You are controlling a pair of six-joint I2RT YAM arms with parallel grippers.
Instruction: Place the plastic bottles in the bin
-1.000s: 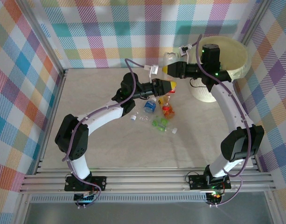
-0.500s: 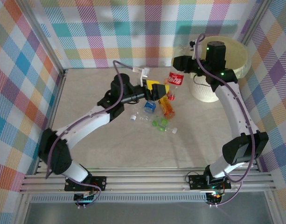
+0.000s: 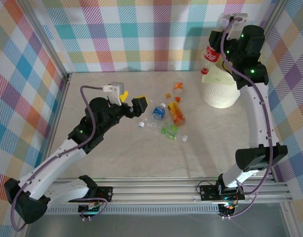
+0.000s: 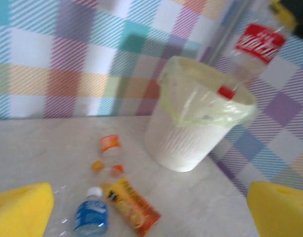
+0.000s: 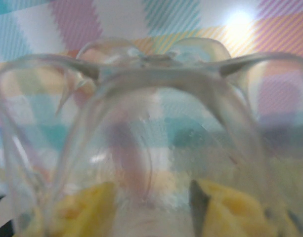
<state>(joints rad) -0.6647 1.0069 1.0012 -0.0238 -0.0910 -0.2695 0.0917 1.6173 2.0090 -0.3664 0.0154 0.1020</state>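
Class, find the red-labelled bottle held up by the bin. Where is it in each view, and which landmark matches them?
Top external: red-labelled bottle upper right, cap down at the left edge of the bin.
Left wrist: upper right, cap over the bin's mouth.
Right wrist: clear body close up, between yellow fingers.
Shared landmark: the bin, top and left wrist views.

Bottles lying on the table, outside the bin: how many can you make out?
4: an orange-and-white bottle farthest back, a blue-labelled bottle, an orange-labelled bottle beside it, a green bottle in front of them. Small clear pieces nearby may be more, crushed.
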